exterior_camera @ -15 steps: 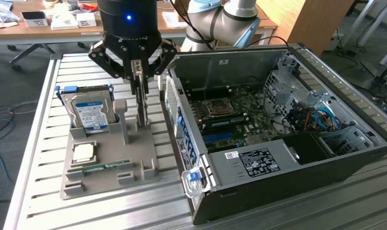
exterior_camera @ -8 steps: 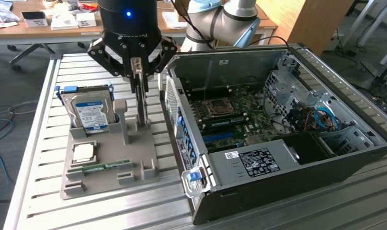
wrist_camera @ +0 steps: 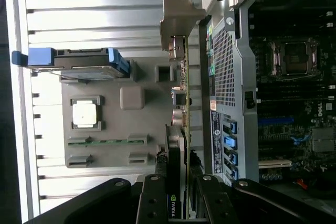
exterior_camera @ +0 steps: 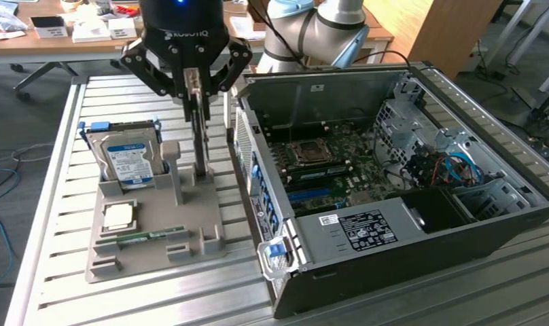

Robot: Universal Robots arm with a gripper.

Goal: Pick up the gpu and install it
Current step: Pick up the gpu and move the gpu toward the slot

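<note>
Where the gpu [exterior_camera: 200,139] stands: upright on edge at the grey tray [exterior_camera: 138,261], with its silver bracket [wrist_camera: 176,17] caught by the wrist view; it is set just beside the open computer case [exterior_camera: 492,224], at the case's 9 o'clock in the exterior view.
Gripper [exterior_camera: 196,88]: positioned directly above, fingers [wrist_camera: 153,200] clamped on the card's upper edge.
Hard drive [exterior_camera: 125,159]: stood in the tray at the gpu's 9 o'clock, apart from it.
Processor [exterior_camera: 119,216] and memory stick [exterior_camera: 147,236]: the first laid flat, the second stood on edge in the tray, at the gpu's 7 o'clock.
Motherboard [exterior_camera: 333,159]: exposed inside the case.

Case wall [wrist_camera: 223,72] hems gpu [wrist_camera: 185,93]; opposite side free
</note>
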